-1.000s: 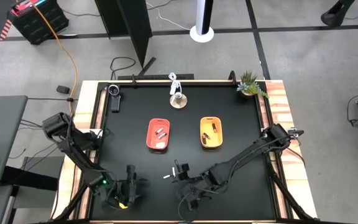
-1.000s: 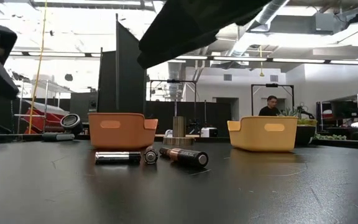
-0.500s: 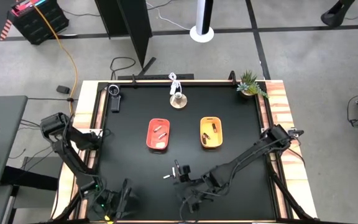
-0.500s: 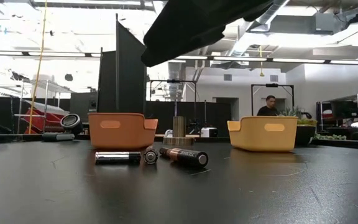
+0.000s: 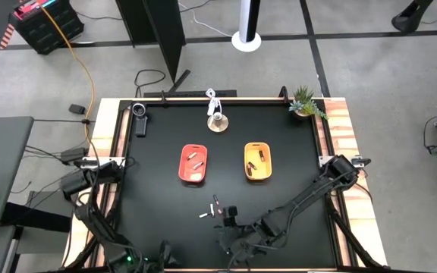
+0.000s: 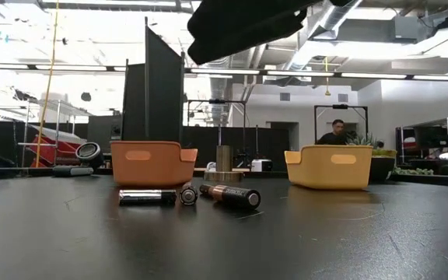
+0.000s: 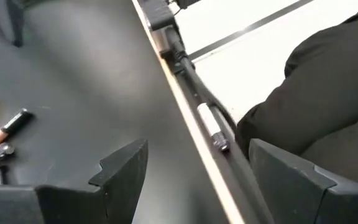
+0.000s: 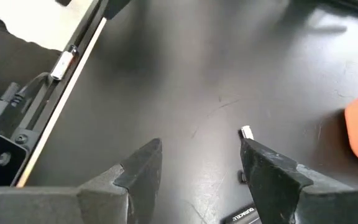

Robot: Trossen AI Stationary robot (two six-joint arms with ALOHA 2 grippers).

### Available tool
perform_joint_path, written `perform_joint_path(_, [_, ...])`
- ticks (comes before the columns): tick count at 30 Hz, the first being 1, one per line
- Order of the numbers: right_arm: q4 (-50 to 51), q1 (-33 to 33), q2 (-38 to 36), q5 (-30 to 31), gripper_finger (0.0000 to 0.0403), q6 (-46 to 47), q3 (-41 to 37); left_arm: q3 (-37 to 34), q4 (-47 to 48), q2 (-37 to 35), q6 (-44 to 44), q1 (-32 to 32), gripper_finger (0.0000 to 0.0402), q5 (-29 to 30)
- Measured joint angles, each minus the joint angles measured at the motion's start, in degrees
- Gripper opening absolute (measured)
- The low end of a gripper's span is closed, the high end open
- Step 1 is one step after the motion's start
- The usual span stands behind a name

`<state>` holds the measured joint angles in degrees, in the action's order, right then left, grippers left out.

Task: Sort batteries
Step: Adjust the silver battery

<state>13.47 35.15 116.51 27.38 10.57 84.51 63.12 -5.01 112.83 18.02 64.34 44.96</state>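
Left tool [image 7: 185, 171] withdrawn, loose batteries [image 5: 212, 209] beside open right tool [image 8: 197, 168]

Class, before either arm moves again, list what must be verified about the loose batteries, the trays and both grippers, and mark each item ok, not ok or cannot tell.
1. Loose batteries lie clear on the table, apart from both trays: ok.
2. Right gripper open and empty: ok.
3. Left gripper open and empty, at the table's near left edge: ok.
4. Orange tray and yellow tray upright, each holding batteries: ok.
5. Which tray each loose battery belongs in: cannot tell.
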Motion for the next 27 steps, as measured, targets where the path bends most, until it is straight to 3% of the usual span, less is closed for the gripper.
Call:
perform_joint_path(16, [-0.2,1.3,0.0,1.3,0.0234,1.5,0.0,7.9,1.6,8.1,5.0,-1.4,0.0277,-0.2])
perform_joint_path(27, [-0.1,1.3,0.0,1.3,0.0234,1.4,0.0,8.4,5.1,8.2,8.3,-3.2,0.0277,-0.5])
